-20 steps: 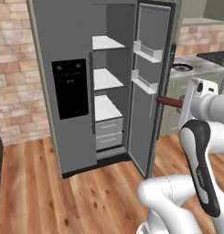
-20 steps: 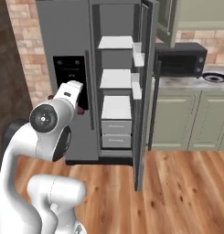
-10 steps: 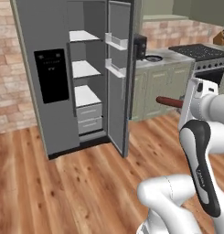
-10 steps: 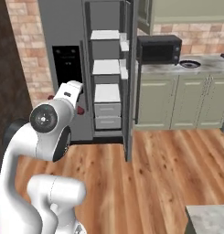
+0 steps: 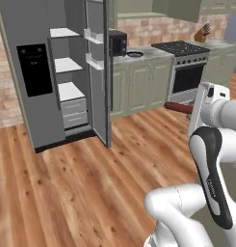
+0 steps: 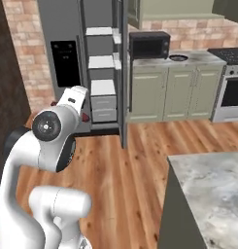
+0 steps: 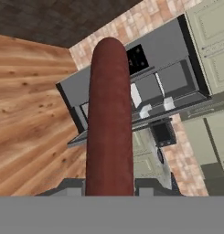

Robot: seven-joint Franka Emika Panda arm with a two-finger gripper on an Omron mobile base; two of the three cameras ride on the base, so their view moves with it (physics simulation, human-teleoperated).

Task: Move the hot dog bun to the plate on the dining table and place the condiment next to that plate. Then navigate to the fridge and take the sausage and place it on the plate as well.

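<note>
My gripper is shut on the sausage, a slim dark red-brown one that runs up the middle of the hand view. In the left base view the sausage sticks out leftward from the gripper, held high above the wooden floor. The grey fridge stands to the left with its door open and its white shelves bare; it also appears as the fridge at the back. A corner of the marble dining table lies at the lower right. The bun, plate and condiment are out of view.
Green cabinets with a black microwave on the counter stand right of the fridge. A stove and a knife block sit further right. Open wooden floor lies between the base and the fridge.
The whole picture has shifted: the base has turned and backed away from the fridge, bringing the cabinets, the stove and the table corner into view. The sausage stays in the shut gripper.
</note>
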